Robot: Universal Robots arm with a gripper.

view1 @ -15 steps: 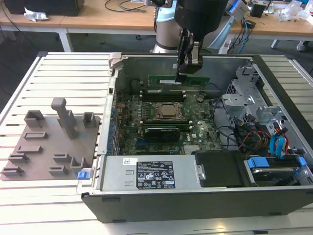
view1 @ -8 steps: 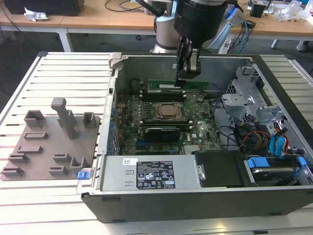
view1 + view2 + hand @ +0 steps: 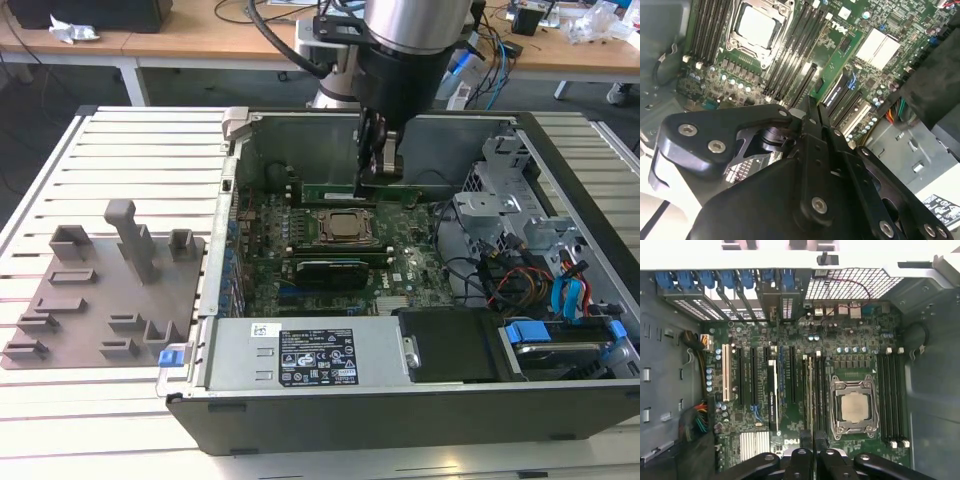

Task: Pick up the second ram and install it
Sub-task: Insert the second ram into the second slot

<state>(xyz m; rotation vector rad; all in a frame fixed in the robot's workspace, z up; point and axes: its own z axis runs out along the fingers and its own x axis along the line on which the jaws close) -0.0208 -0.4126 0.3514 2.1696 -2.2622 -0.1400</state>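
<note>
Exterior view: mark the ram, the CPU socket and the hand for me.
ram (image 3: 420, 190), exterior view, on its green face.
CPU socket (image 3: 345, 226), exterior view, on the chip's metal lid.
hand (image 3: 374, 178), exterior view, between its fingertips.

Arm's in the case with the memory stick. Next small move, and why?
Probably ease straight down. The gripper holds the memory stick by its middle, lengthwise along the slots beside the processor socket; whether it is seated I cannot tell.
</note>
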